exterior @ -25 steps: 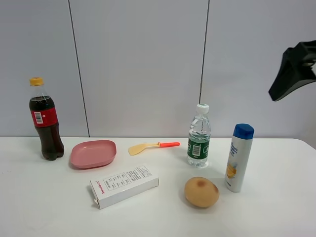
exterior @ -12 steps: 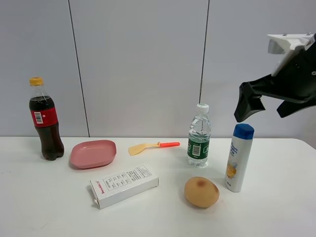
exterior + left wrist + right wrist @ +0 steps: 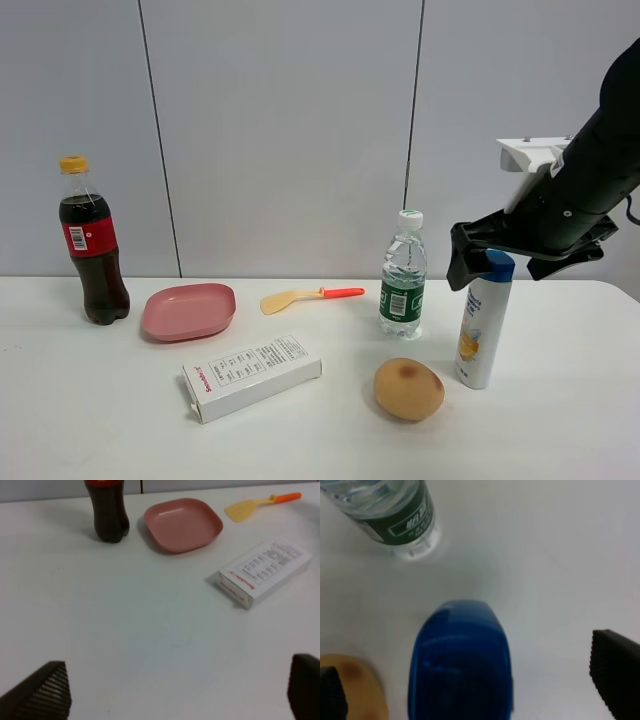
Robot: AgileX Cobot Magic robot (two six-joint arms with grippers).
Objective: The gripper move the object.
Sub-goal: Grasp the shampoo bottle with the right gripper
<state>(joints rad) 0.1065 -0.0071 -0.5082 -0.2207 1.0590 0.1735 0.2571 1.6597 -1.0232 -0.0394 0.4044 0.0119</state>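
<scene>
The white bottle (image 3: 482, 335) with a blue cap and a yellow-orange picture stands upright on the table at the right. My right gripper (image 3: 506, 264) is open at cap height, one jaw on each side of the blue cap. I cannot tell whether it touches the cap. In the right wrist view the blue cap (image 3: 460, 660) lies between the two black fingertips of the right gripper (image 3: 472, 687). My left gripper (image 3: 172, 695) is open and empty over bare table; it does not show in the exterior view.
A clear water bottle (image 3: 403, 278) stands just left of the white bottle, and a brown round lump (image 3: 408, 389) lies in front of it. Further left are a white box (image 3: 252, 376), a yellow spatula (image 3: 310, 296), a pink dish (image 3: 189, 311) and a cola bottle (image 3: 92, 245).
My right gripper has come down and to the left from the upper right corner. Its open jaws now sit on either side of the blue cap. The objects on the table have not moved.
</scene>
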